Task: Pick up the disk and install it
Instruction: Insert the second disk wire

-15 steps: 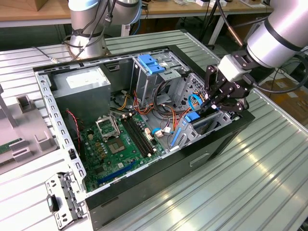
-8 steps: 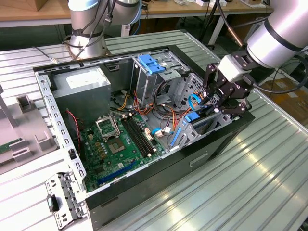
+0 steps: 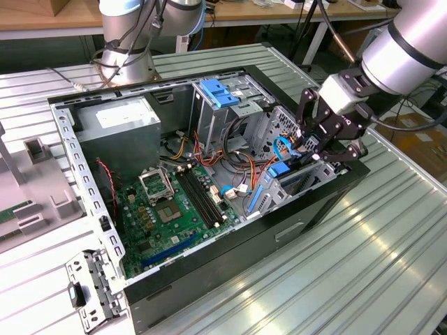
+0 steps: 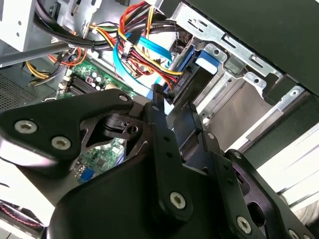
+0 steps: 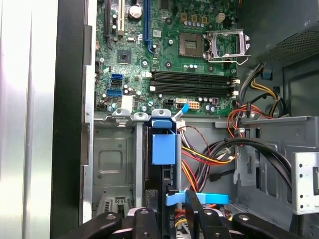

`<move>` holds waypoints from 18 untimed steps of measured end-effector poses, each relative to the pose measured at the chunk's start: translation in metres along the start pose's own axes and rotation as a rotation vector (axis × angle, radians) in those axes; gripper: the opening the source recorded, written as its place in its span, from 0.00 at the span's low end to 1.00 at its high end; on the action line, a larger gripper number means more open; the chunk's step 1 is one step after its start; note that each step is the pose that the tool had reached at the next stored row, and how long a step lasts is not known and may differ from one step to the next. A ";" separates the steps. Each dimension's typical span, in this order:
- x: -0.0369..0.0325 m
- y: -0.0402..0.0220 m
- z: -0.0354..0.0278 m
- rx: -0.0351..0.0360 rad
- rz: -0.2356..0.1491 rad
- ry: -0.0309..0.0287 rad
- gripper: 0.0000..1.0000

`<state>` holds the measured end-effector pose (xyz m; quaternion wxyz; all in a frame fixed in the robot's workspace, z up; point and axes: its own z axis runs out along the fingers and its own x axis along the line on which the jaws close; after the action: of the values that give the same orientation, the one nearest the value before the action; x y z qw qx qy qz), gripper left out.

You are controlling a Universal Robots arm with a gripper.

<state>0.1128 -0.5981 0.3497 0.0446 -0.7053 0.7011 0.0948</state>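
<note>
The disk [image 3: 279, 172] stands on edge in the metal drive bay at the front corner of the open computer case [image 3: 279, 230], on the exterior view's right. Its blue carrier frame [image 5: 163, 148] shows at the bay's mouth, with a dark slab running back toward my fingers. My gripper [image 3: 316, 150] hangs just above that bay. In both wrist views its black fingers [image 5: 152, 219] straddle the disk's near edge [image 4: 192, 74], and they are still part open. The gripper [image 5: 173, 211] sits over the slot, close to the case wall.
A green motherboard [image 3: 167, 209] lies on the case floor, a grey power-supply box [image 3: 119, 129] at the back. A blue latch [image 3: 218, 93] tops the upper drive cage. Coloured cable bundles [image 5: 209, 159] crowd beside the bay. A second arm's base [image 3: 126, 42] stands behind the case on the slatted table [image 3: 363, 265].
</note>
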 end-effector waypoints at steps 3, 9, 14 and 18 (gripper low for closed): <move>-0.0012 0.0004 -0.0061 0.0000 0.000 -0.0041 0.36; -0.0025 0.0009 -0.0121 -0.0001 -0.001 -0.0143 0.36; -0.0021 0.0005 -0.0100 -0.0020 -0.001 -0.0241 0.15; -0.0012 -0.0002 -0.0047 -0.0077 0.000 -0.0250 0.11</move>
<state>0.1133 -0.5978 0.3545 0.0507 -0.7043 0.7000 0.1063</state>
